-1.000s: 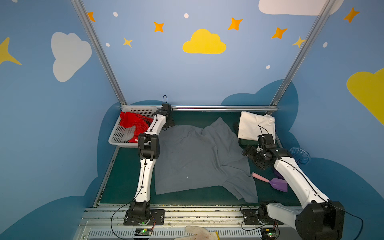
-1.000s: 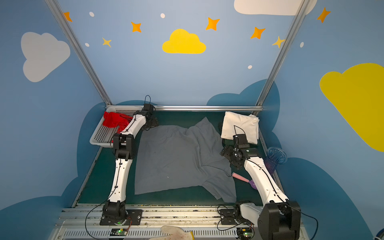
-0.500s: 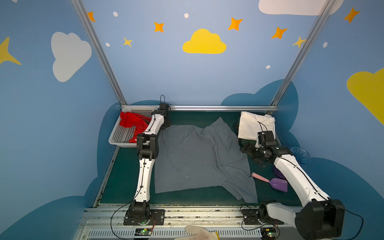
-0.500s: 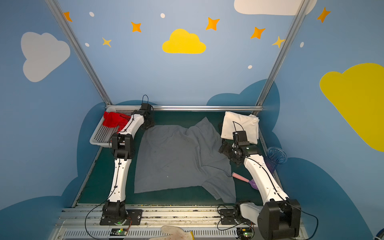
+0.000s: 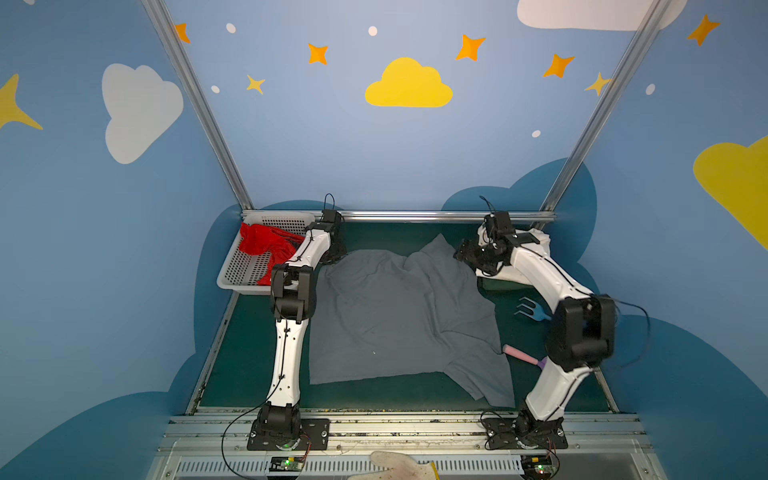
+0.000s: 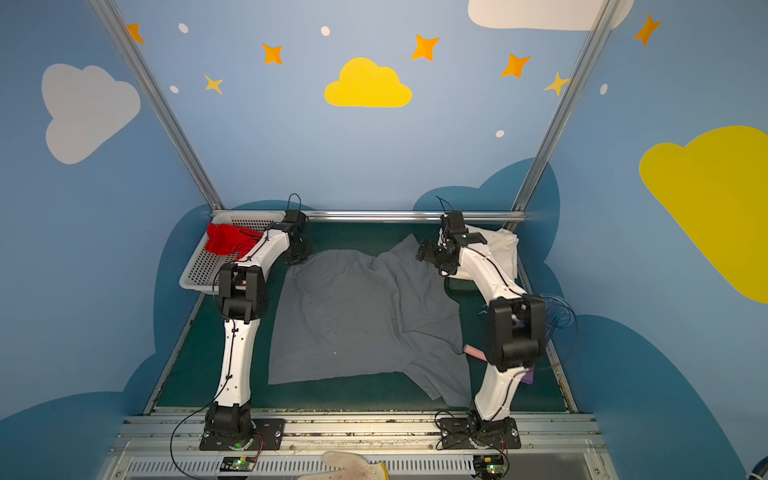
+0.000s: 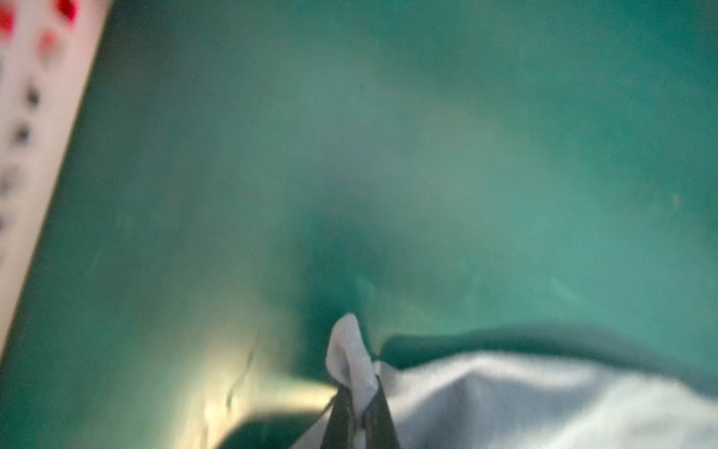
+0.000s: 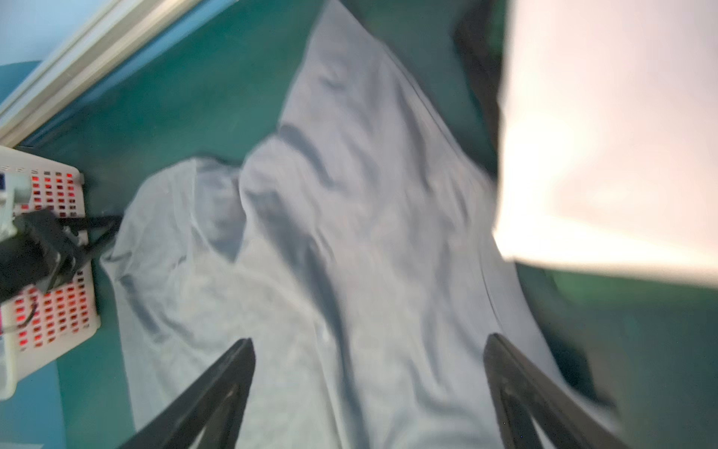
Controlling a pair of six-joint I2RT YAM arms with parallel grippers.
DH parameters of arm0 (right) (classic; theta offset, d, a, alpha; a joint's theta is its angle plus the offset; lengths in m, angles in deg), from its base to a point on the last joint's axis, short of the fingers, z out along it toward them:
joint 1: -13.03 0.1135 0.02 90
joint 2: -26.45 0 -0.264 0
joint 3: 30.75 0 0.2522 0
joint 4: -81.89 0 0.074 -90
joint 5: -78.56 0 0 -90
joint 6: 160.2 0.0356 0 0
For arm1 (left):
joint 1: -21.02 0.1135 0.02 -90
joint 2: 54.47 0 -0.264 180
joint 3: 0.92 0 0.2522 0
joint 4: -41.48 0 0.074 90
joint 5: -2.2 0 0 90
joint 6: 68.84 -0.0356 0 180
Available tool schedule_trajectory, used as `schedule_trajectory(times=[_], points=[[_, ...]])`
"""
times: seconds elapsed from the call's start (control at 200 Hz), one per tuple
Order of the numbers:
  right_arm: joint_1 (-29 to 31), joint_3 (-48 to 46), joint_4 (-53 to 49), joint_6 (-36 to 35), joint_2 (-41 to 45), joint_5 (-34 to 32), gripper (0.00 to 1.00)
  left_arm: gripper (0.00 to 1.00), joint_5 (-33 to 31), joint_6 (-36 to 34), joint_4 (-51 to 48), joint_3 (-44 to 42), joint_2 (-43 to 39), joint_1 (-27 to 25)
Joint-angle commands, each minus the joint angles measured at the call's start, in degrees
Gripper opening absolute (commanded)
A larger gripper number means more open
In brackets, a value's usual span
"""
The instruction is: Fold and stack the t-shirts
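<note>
Pinching the far left corner of the grey shirt (image 5: 399,316), which lies rumpled across the middle of both top views, our left claw (image 7: 359,404) is pressed together on a tuft of cloth just beside the basket (image 5: 241,270). We judge the right claw (image 8: 369,340), spread wide above the shirt's upper right part, should take the matching corner so both lift evenly. The red shirt (image 5: 262,245) sits in the basket at upper left, the cream shirt (image 6: 505,247) lies folded at upper right, and a blue fork (image 5: 530,311) and pink-handled tool (image 5: 517,353) at right could snag the cloth.

White basket (image 5: 239,270) sits left, blue fork (image 5: 532,312) and pink handle (image 5: 518,354) right
</note>
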Motion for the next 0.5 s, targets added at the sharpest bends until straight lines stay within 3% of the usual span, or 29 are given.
schedule_trajectory(times=[0.0, 0.245, 0.375, 0.496], points=[[0.5, 12.5, -5.4, -4.9, -10.6, 0.7, 0.89, 0.04, -1.5, 0.0, 2.2, -5.1, -7.2, -0.2], [1.0, 48.0, -20.3, -7.7, -35.4, 0.3, 0.86, 0.04, -4.6, 1.2, 3.8, -12.7, -12.8, 0.0], [1.2, 49.7, -17.6, -7.4, -38.3, -4.0, 0.86, 0.04, -4.8, 1.1, 3.0, -12.4, -12.6, 0.1], [0.6, 49.1, -15.5, -6.4, -39.4, -3.9, 0.86, 0.04, -4.2, 0.8, 2.6, -12.1, -12.7, 0.2]])
